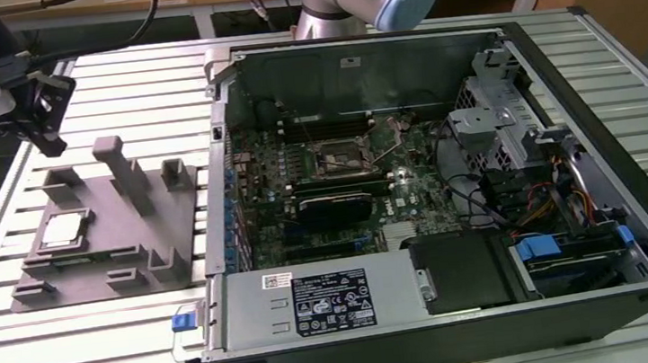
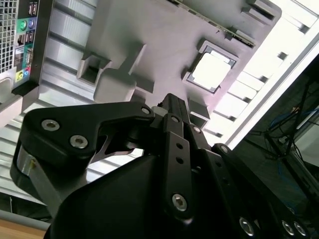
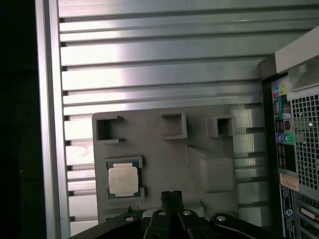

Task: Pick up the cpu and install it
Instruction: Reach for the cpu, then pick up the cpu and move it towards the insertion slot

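The cpu (image 1: 64, 229) is a small square chip with a pale silvery top. It lies flat in a recess of the grey plastic fixture (image 1: 127, 256) on the exterior view's left. Both wrist views look down on the cpu (image 3: 122, 179) (image 2: 212, 70). My gripper (image 1: 49, 138) hangs in the air above the fixture's far end, well clear of the chip. Its black fingertips (image 3: 171, 195) meet at the centre, shut with nothing between them. The black square socket (image 1: 339, 155) sits on the motherboard inside the open computer case (image 1: 618, 232).
Upright posts (image 1: 117, 163) rise from the fixture close to the cpu. The case wall (image 1: 223, 156) stands right beside the fixture. Ribbed aluminium table slats (image 3: 159, 74) run around both. Cables and drive bays fill the case on the exterior view's right.
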You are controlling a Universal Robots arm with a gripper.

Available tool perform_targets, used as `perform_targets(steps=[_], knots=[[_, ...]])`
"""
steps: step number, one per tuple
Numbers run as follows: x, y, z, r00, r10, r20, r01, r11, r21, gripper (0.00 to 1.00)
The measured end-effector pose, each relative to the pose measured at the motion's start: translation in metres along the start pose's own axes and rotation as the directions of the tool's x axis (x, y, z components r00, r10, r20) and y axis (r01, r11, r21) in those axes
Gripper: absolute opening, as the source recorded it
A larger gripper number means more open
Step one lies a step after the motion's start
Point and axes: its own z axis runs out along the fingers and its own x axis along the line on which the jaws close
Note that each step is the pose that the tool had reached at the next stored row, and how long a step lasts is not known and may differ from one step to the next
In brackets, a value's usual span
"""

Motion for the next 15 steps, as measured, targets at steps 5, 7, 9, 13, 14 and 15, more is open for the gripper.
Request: perform_targets(steps=[5, 7, 9, 13, 14, 15], knots=[[0.0074, 0.0001, 0.0049, 1.0, 0.0, -0.0008, 0.0, 1.0, 0.0001, 0.11], [0.0097, -0.0001, 0.0066, 1.0, 0.0, -0.001, 0.0, 1.0, 0.0001, 0.11], [0.0117, -0.0003, 0.0079, 1.0, 0.001, -0.0012, -0.001, 1.0, 0.0001, 0.11], [0.0121, -0.0003, 0.0083, 1.0, 0.0, -0.0011, 0.0, 1.0, 0.0, 0.11], [0.0122, -0.0003, 0.0083, 1.0, 0.0, -0.0011, 0.0, 1.0, 0.0, 0.11], [0.0122, -0.0003, 0.0083, 1.0, 0.0, -0.0011, 0.0, 1.0, 0.0001, 0.11]])
